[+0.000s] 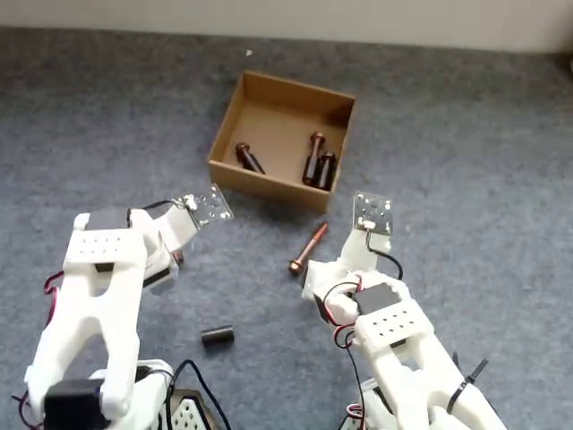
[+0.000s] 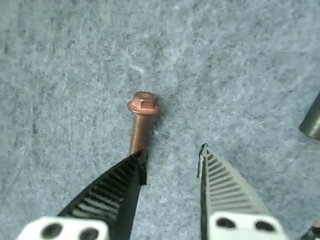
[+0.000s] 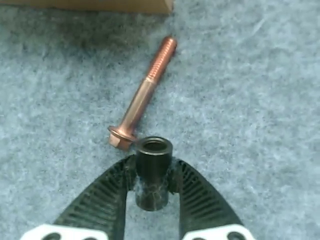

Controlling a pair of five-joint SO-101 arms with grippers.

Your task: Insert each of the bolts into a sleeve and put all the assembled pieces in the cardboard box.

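Soft, even, diffuse light across the grey carpet (image 1: 466,134), a faint shadow beside the cardboard box (image 1: 269,184)

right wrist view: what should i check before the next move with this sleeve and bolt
1. Grip: right end effector shut on black cylindrical sleeve: ok.
2. Sleeve's bore open: ok.
3. Alignment: copper flanged bolt in line with bore: not ok, it lies flat on grey carpet.
4. Helper: left end effector open: ok.
5. Second copper bolt centred in its gap: not ok, off to one side.
6. Brown cardboard box has room: ok.
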